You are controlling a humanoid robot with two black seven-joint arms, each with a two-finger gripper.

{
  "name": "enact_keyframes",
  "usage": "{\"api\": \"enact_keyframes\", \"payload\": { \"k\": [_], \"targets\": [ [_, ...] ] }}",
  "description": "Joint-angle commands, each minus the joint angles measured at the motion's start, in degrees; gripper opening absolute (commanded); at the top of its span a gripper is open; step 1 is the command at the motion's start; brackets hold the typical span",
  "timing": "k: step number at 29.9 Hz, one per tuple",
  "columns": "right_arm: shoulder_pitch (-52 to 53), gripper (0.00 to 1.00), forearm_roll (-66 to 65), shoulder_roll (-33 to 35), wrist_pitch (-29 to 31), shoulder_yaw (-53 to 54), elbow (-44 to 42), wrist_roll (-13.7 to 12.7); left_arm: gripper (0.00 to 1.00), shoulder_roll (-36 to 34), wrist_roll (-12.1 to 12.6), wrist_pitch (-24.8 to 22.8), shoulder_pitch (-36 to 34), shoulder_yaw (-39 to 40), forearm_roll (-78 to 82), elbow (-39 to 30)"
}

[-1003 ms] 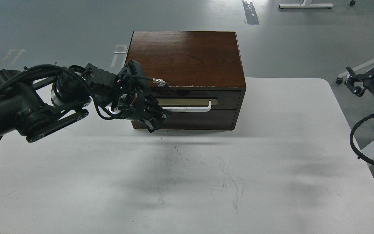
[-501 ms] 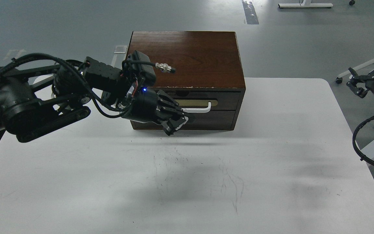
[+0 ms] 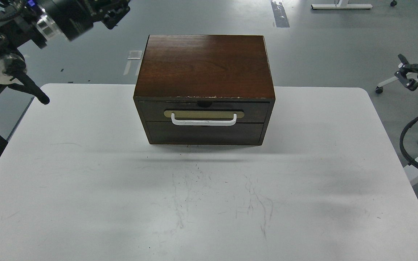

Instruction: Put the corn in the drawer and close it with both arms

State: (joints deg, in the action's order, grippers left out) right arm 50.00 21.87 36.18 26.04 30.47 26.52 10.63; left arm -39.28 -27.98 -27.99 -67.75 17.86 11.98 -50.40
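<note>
The drawer (image 3: 201,111) is the upper front of a dark brown wooden cabinet (image 3: 203,63) at the back middle of the white table (image 3: 209,203). It sits flush with the cabinet front, with its white bar handle (image 3: 204,121) on a tan oval plate. The corn is out of view. My left gripper (image 3: 114,13) is high at the top left, well away from the cabinet, dark and partly cut off by the frame edge. My right gripper (image 3: 406,74) is off the table's right side, small and dark.
A plain dark panel (image 3: 204,133) lies below the drawer. White stand legs and wheels (image 3: 394,81) are on the grey floor at the right. A looped black cable (image 3: 417,145) hangs by the table's right edge.
My left arm has pulled away from the drawer front and swung up to the top left. The handle is now fully uncovered. The right arm has shifted slightly up and right.
</note>
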Motion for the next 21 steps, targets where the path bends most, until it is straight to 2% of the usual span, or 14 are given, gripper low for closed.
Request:
{"api": "enact_keyframes", "payload": {
  "k": [1,6,11,14,21],
  "targets": [
    [0.3,1.0,0.0,-0.8,0.0,1.5,0.0,0.2,0.98,1.1,2.0,0.0,1.8,0.1,-13.3,7.1],
    [0.3,1.0,0.1,-2.4,0.3,7.4,0.1,0.1,0.98,4.0,5.6,0.0,6.7,4.2,-24.5,14.5],
    [-0.2,1.0,1.3,-4.4,2.0,12.0,0.1,0.1,0.98,6.9,7.8,0.0,13.1,10.9,-26.2,18.8],
    [-0.8,1.0,3.0,-6.0,2.0,13.3,-0.2,0.0,0.98,8.3,7.9,0.0,17.8,13.5,-26.2,19.1],
    [-2.2,1.0,3.5,-10.1,2.0,13.4,-0.8,0.0,0.98,11.4,7.8,0.0,21.7,14.2,-26.4,21.4]
  ]
}}
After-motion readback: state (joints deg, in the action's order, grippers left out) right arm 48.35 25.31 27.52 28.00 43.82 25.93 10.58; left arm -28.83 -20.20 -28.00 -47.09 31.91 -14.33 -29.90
